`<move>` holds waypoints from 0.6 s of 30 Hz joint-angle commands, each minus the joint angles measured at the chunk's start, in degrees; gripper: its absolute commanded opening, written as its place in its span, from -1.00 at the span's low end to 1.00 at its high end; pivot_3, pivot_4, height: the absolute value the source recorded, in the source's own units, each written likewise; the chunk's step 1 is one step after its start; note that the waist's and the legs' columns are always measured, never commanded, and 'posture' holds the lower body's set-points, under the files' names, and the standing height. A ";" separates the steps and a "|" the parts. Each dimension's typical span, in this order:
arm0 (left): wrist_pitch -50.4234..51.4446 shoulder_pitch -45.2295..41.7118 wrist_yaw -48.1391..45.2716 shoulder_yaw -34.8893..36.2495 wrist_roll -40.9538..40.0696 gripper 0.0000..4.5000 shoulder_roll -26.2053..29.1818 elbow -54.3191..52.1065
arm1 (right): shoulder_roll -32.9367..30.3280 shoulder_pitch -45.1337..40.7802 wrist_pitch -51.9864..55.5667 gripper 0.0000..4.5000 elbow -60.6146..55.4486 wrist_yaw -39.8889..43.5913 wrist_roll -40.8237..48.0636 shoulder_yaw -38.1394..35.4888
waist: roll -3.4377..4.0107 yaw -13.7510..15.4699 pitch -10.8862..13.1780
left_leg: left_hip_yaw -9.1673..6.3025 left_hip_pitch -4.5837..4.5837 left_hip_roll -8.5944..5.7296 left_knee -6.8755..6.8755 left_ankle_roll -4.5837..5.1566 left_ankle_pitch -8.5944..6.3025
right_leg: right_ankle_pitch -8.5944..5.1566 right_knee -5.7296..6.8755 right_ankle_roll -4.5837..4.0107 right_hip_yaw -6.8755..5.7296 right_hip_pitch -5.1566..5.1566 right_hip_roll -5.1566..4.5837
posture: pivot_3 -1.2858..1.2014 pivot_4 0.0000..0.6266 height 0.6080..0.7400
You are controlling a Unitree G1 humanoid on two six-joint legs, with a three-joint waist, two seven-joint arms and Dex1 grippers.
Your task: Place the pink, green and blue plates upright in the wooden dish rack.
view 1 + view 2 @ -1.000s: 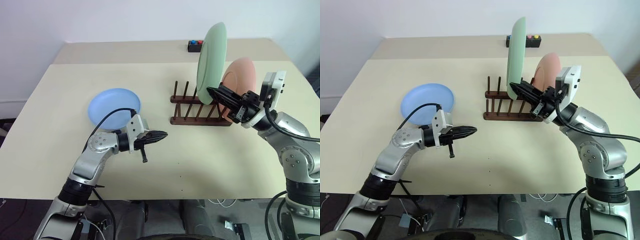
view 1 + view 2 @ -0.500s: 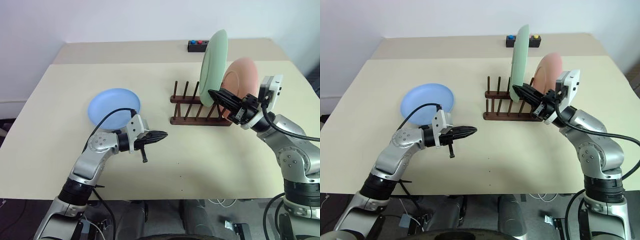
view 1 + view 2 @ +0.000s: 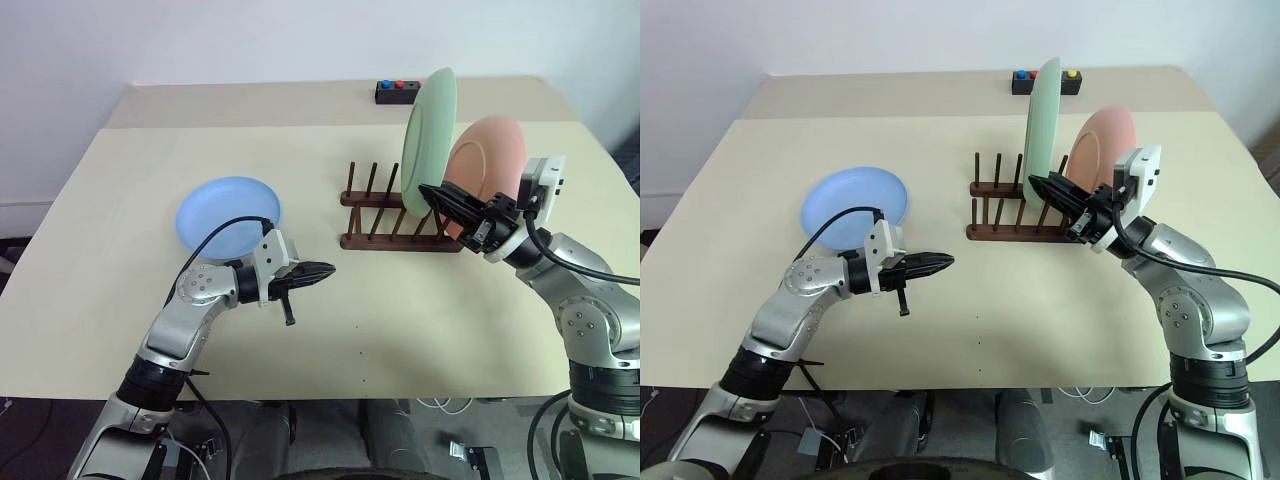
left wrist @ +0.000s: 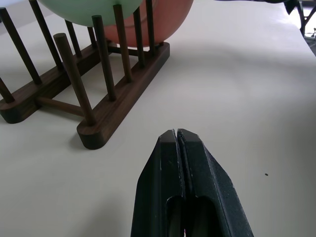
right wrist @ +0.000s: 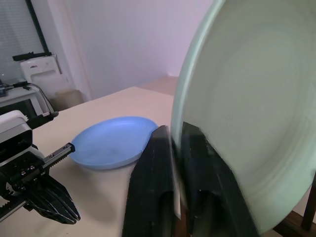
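1. Pale mint green round matte plate (image 3: 431, 140): was held high above the small dark brown wooden dish rack (image 3: 400, 215) and leaning away from the gripper holding it; now lower, its bottom edge down among the rack's pegs, standing closer to upright, just in front of the salmon pink round plate (image 3: 487, 165).
2. Right gripper (image 3: 435, 193): has sunk a little with the plate toward the rack. Its two black fingers, earlier pinched tight on the green plate's rim, are still pinched on that rim.
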 commanded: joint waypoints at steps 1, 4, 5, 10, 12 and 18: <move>-0.66 -0.55 0.23 0.09 0.06 -1.00 -0.04 -1.48 | -0.43 -0.15 -0.16 -0.21 -0.72 0.45 0.06 -1.67 | 0.00 0.01 0.00 | 0.00 0.00 0.00 0.00 0.00 0.00 | 0.00 0.00 0.00 0.00 0.00 0.00 | 0.03 -0.52 1.00; -0.70 -0.55 0.19 0.06 0.14 -1.00 -0.11 -1.45 | -0.33 -0.17 -0.56 0.41 -0.78 0.27 -0.53 -1.75 | 0.00 0.01 0.00 | 0.00 0.00 0.00 0.00 0.00 0.00 | 0.00 0.00 0.00 0.00 0.00 0.00 | 0.03 -0.52 1.00; -0.72 -0.54 0.15 0.07 0.17 -1.00 -0.14 -1.41 | -0.34 -0.16 -0.73 0.66 -0.87 0.38 -0.77 -1.72 | 0.00 0.01 0.00 | 0.00 0.00 0.00 0.00 0.00 0.00 | 0.00 0.00 0.00 0.00 0.00 0.00 | 0.03 -0.52 1.00; -0.69 -0.60 0.04 0.06 0.35 -1.00 -0.24 -1.34 | -0.36 -0.28 -1.33 0.84 -1.43 0.52 -1.98 -1.67 | 0.00 0.02 0.00 | 0.00 0.00 0.00 0.00 0.00 0.00 | 0.00 0.00 0.00 0.00 0.00 0.00 | 0.03 -0.52 1.00; -0.66 -0.63 0.04 0.03 0.38 -1.00 -0.26 -1.32 | -0.55 -0.53 -1.85 0.84 -1.95 0.39 -2.94 -1.55 | 0.00 0.02 0.00 | 0.00 0.00 0.00 0.00 0.00 0.00 | 0.00 0.00 0.00 0.00 0.00 0.00 | 0.03 -0.52 1.00; -0.39 -0.66 0.08 0.08 0.30 -1.00 -0.27 -1.45 | -1.37 -1.98 -3.22 0.84 -3.49 -0.18 -5.60 -1.75 | 0.00 0.01 0.00 | 0.00 0.00 0.00 0.00 0.00 0.00 | 0.00 0.00 0.00 0.00 0.00 0.00 | 0.03 -0.52 1.00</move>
